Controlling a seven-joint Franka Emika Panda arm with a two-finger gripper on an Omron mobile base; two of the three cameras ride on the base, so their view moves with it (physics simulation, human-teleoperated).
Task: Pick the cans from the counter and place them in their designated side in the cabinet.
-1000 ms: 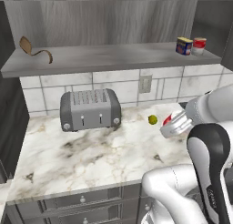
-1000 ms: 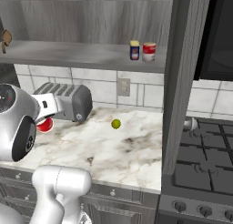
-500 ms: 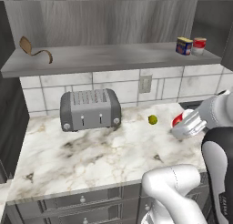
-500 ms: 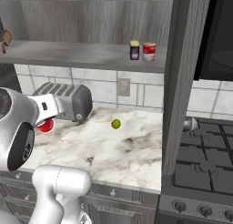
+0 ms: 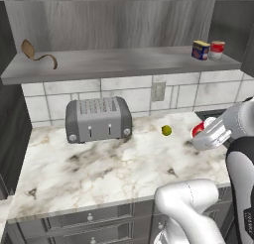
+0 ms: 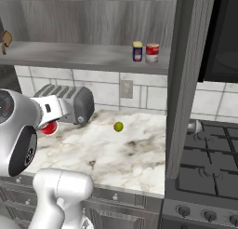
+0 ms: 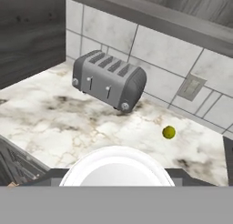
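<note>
End effector (image 5: pixel 202 134) grips red can (image 5: pixel 198 129); cabinet (image 5: pixel 124 64) holds two cans.

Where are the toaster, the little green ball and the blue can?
toaster (image 5: pixel 98 120), left base view, front face.
green ball (image 5: pixel 166 130), left base view, its middle.
blue can (image 5: pixel 200 50), left base view, yellow label.

Even, bright rendered light; soft faint shadows, no glare or blur.
</note>
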